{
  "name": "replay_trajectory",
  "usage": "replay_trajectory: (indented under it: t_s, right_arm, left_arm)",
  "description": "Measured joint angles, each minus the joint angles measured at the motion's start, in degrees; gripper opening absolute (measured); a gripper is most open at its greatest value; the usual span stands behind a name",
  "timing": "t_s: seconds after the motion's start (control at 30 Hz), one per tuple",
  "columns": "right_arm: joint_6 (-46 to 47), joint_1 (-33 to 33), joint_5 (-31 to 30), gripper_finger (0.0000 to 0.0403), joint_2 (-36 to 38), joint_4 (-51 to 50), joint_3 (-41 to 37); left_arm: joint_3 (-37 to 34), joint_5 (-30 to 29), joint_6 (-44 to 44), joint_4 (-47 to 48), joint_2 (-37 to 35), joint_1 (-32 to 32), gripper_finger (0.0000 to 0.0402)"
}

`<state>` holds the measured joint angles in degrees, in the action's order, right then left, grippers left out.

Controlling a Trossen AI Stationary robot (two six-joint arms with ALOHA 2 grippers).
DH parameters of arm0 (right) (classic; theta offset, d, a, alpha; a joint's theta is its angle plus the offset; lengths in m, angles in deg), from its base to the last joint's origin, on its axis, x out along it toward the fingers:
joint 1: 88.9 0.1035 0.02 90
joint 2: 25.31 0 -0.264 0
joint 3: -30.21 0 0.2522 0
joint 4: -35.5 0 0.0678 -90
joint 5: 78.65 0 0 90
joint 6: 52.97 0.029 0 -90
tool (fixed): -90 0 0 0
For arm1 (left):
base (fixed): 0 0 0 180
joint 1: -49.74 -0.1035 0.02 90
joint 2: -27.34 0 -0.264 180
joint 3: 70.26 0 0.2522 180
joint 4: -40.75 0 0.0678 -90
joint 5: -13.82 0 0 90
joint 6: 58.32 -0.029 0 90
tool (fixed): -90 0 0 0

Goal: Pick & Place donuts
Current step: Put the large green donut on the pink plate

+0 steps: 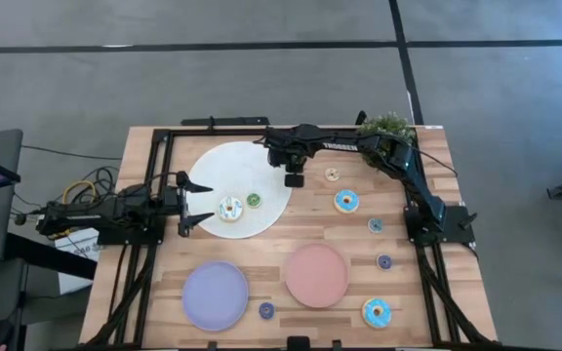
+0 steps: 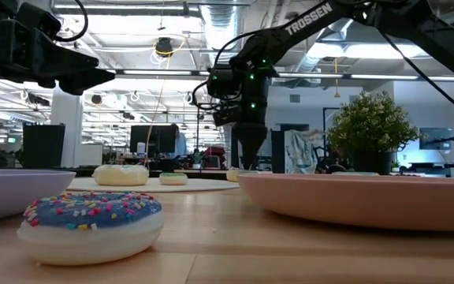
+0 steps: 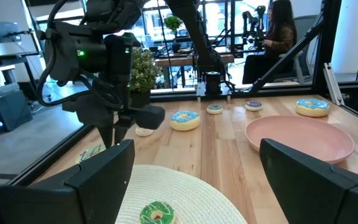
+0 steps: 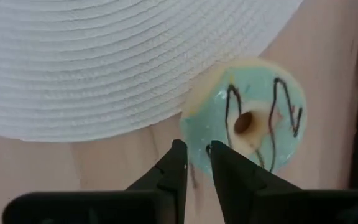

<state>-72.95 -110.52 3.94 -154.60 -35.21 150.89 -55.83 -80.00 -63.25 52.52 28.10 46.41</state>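
My right gripper (image 1: 294, 179) points down at the right edge of the large white disc (image 1: 224, 164), fingers almost together. In the right wrist view its tips (image 4: 193, 157) stand over the rim of a pale green donut with dark drizzle (image 4: 253, 115), which lies on the table beside the disc (image 4: 104, 62). My left gripper (image 1: 201, 201) is open at the disc's left edge (image 3: 194, 158). On the disc lie a white donut (image 1: 230, 208) with light blue drizzle and a green one (image 1: 254, 199). Other donuts lie on the table: cream (image 1: 332, 175), blue (image 1: 346, 201), small green (image 1: 375, 225), purple (image 1: 384, 261). My right gripper comes from above, pointing down, with its fingertips (image 4: 178, 155) at the pale green donut's rim (image 4: 194, 142). Whether they touch it cannot be told. The donut lies flat on the table.
A lilac plate (image 1: 215, 295) and a pink plate (image 1: 316, 275) sit near the front edge, with a purple donut (image 1: 266, 310) between them and a big blue one (image 1: 377, 312) to the right. A potted plant (image 1: 388, 127) stands at the far right corner. A person sits beyond the table (image 3: 278, 37).
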Motion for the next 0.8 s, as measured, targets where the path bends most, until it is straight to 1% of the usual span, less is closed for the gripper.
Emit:
replay_trajectory:
  t_s: [0.1, 0.3, 0.4, 0.47, 0.57, 0.6, 0.7, 0.73, 0.8]
  right_arm:
    - [5.2, -0.8, 1.2, 0.0074, 0.5, -1.6, 0.0]
    - [15.9, -3.2, 10.1, 0.0125, 3.3, -7.7, -0.9]
    - [20.2, -2.7, 10.2, 0.0150, 7.0, -6.1, -5.1]
    - [22.5, -1.8, 8.8, 0.0160, 10.4, -5.4, -10.0]
    - [26.9, 0.0, 7.5, 0.0170, 17.7, 2.7, -20.6]
    - [28.9, 0.7, 7.2, 0.0171, 20.6, 6.8, -24.8]
    - [34.5, 2.9, 6.7, 0.0176, 28.7, 22.9, -37.9]
    - [36.3, 3.6, 5.6, 0.0177, 30.9, 29.4, -42.2]
    - [39.9, 5.3, 1.3, 0.0180, 34.0, 44.5, -50.0]
  left_arm:
    - [0.0, 0.0, 0.0, 0.0, 0.0, 0.0, 0.0340]
    - [0.0, 0.0, 0.0, 0.0, 0.0, 0.0, 0.0340]
    - [0.0, 0.0, 0.0, 0.0, 0.0, 0.0, 0.0340]
    - [0.0, 0.0, 0.0, 0.0, 0.0, 0.0, 0.0340]
    - [0.0, 0.1, 0.0, 0.0, 0.0, 0.0, 0.0340]
    - [0.0, 0.1, 0.0, 0.0, 0.0, 0.0, 0.0340]
    - [0.0, 0.1, 0.0, 0.0, 0.0, 0.0, 0.0340]
    - [0.0, 0.1, 0.0, 0.0, 0.0, 0.0, 0.0340]
    - [0.0, 0.1, 0.0, 0.0, 0.0, 0.0, 0.0340]
